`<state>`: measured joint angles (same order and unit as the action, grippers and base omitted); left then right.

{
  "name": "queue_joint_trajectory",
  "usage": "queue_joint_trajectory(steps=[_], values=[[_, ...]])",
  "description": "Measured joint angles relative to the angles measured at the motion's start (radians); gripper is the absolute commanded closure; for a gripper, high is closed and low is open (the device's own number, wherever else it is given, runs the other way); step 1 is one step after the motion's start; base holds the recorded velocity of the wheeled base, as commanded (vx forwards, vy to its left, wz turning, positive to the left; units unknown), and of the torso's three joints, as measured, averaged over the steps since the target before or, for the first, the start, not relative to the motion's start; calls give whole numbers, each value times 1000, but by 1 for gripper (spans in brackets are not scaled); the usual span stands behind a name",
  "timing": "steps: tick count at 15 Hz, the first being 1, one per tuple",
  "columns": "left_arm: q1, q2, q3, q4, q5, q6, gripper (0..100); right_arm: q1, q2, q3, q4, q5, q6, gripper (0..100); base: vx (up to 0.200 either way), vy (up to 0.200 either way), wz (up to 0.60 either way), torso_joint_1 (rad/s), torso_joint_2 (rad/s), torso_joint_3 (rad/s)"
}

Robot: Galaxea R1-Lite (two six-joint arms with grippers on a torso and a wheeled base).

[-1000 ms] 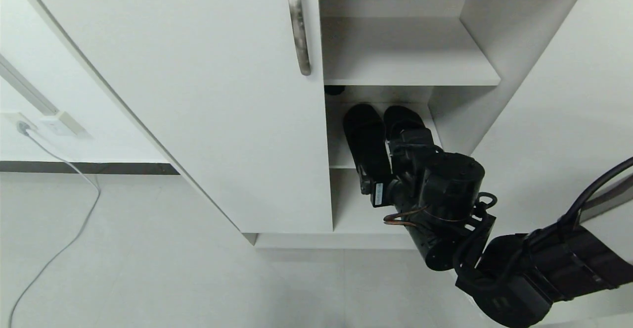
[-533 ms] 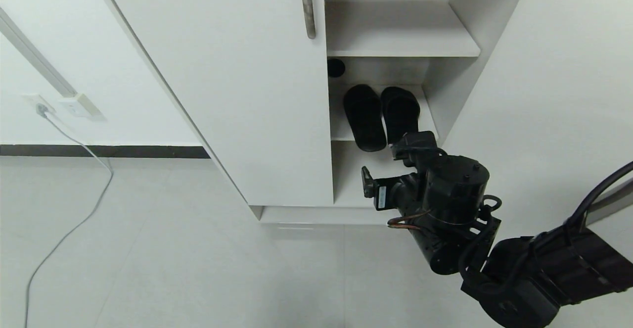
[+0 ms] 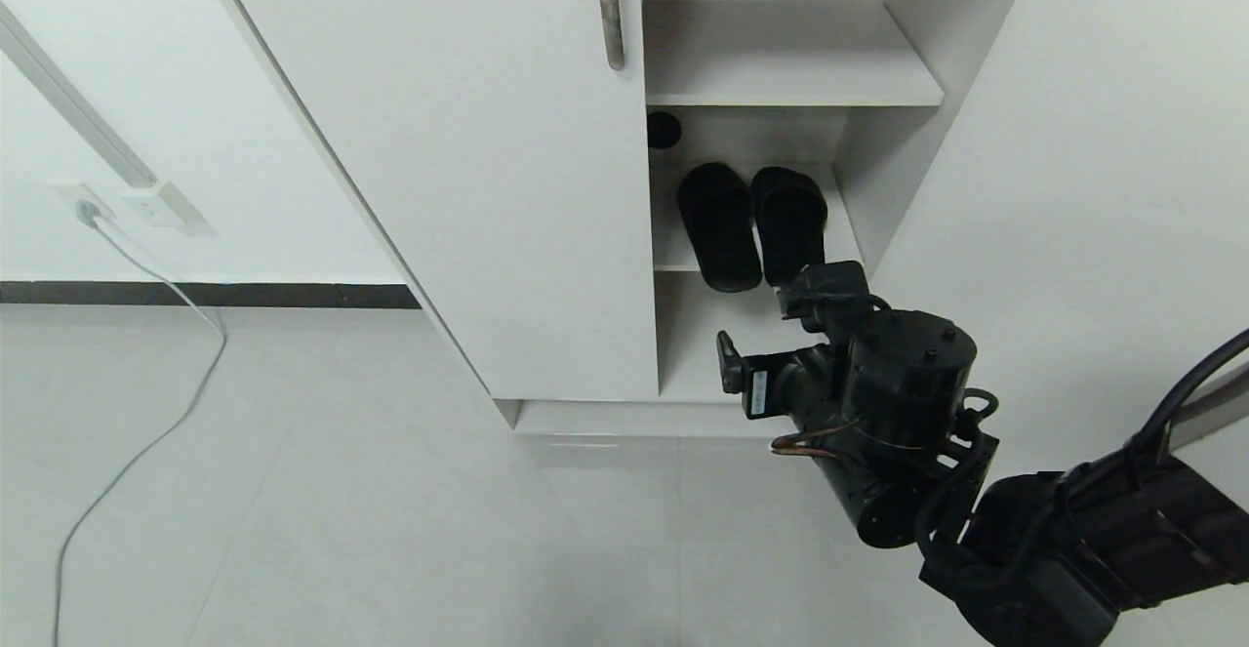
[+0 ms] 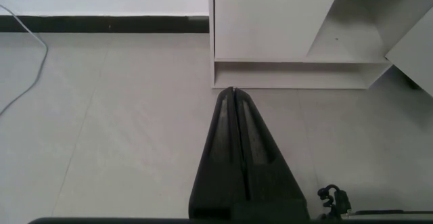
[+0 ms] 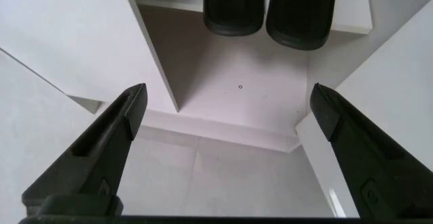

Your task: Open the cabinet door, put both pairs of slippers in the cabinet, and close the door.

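A pair of black slippers point(image 3: 751, 222) lies side by side on the middle shelf of the white cabinet point(image 3: 790, 91). Their heels hang over the shelf edge in the right wrist view point(image 5: 267, 7). My right gripper point(image 3: 776, 330) is open and holds nothing, just in front of and below the slippers, before the bottom compartment point(image 5: 250, 92). The right door point(image 3: 1073, 188) stands open beside my right arm. The left door point(image 3: 468, 140) with its metal handle point(image 3: 610, 13) is closed. My left gripper point(image 4: 233, 116) is shut and empty, low over the floor in front of the cabinet base point(image 4: 298, 75).
A small dark shape point(image 3: 664, 130) sits at the back of the middle shelf, partly behind the left door. A grey cable point(image 3: 146, 442) runs from a wall socket point(image 3: 88, 208) across the tiled floor point(image 3: 390, 530) on the left.
The head view has pulled back from the cabinet. My right gripper, which was at the slippers' heels, has drawn back and now stands apart from them; the slippers stay on the shelf.
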<state>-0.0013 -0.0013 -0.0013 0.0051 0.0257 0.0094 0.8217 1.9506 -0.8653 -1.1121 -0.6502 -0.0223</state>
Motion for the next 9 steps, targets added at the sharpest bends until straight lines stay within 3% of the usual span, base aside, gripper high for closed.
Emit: queue_joint_trajectory(steps=[3, 9], values=[[0, 0, 0, 0, 0, 0, 100, 0, 0, 1, 0, 0, -1, 0, 0, 0, 0, -2, 1, 37], [0, 0, 0, 0, 0, 0, 100, 5, 0, 2, 0, 0, -2, 0, 0, 0, 0, 2, 1, 187]])
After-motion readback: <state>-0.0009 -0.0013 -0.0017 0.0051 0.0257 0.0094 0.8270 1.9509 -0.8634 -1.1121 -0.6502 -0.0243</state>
